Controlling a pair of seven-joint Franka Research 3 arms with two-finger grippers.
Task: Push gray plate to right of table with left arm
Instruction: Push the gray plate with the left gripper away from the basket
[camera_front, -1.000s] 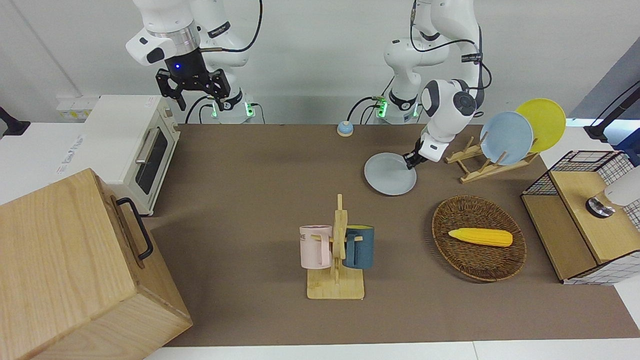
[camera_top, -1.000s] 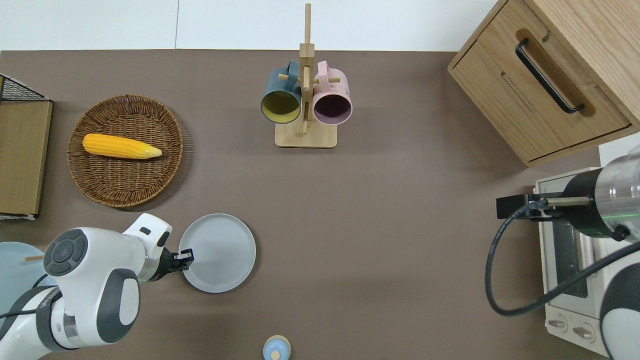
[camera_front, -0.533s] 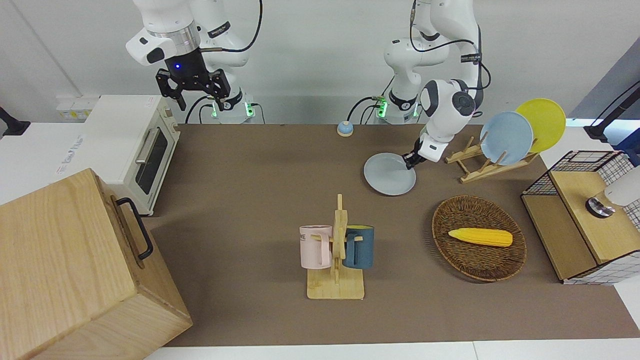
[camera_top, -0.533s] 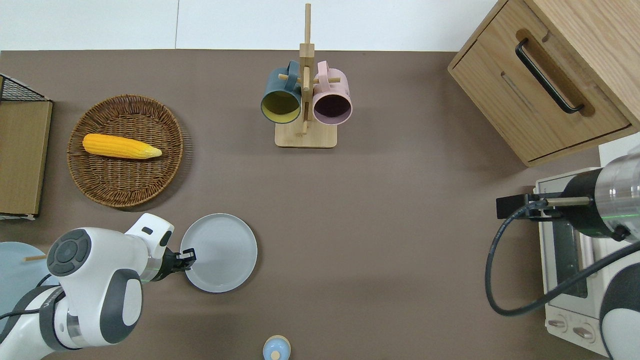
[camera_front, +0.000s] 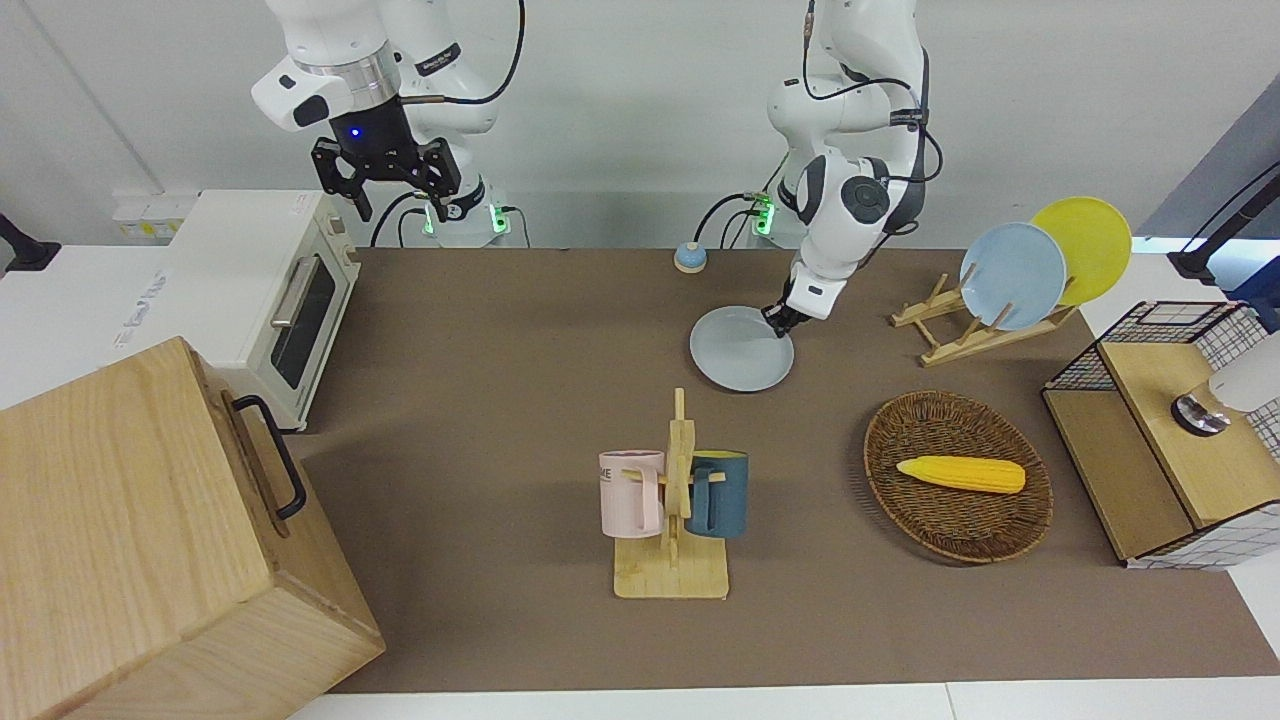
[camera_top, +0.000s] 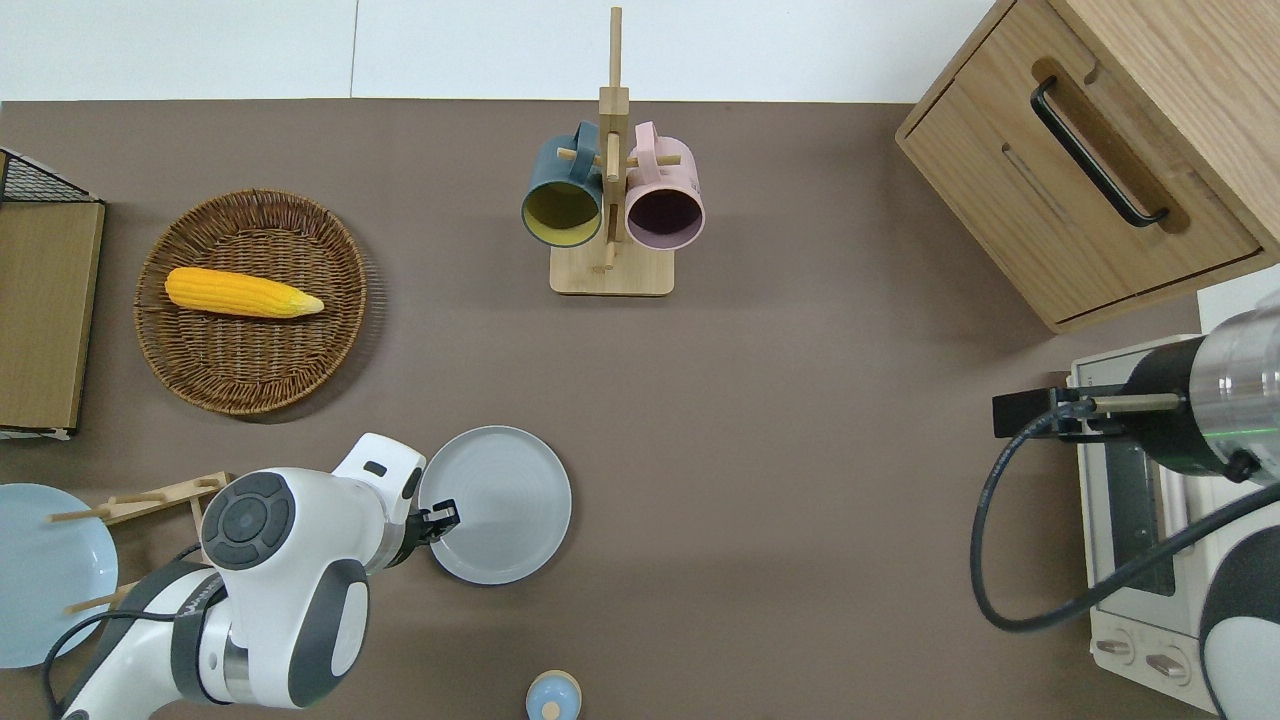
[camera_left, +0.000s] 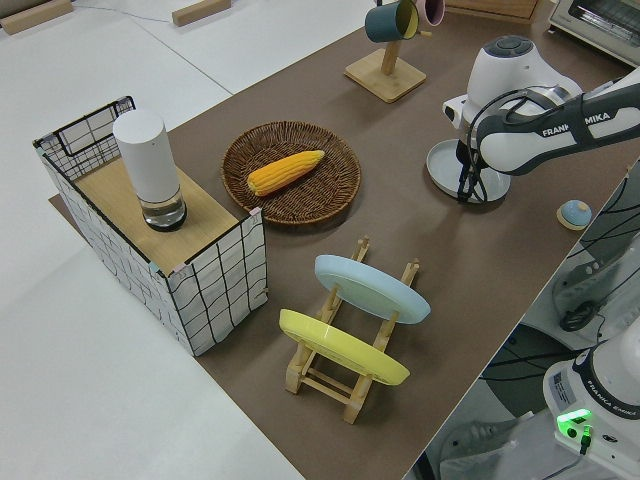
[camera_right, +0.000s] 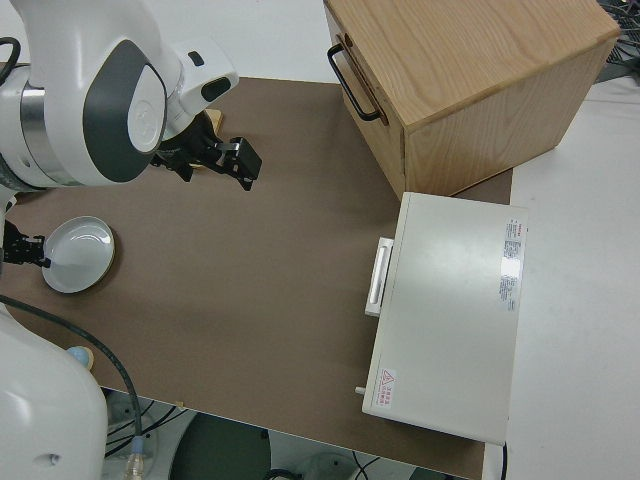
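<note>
Against the gray plate (camera_top: 500, 505) rim sits the left end effector (camera_top: 443, 519), fingers shut.

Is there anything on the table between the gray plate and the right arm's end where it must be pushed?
Nothing visible: the round pale gray plate has bare brown table toward that end until the white toaster oven. The left gripper sits at its rim.
</note>
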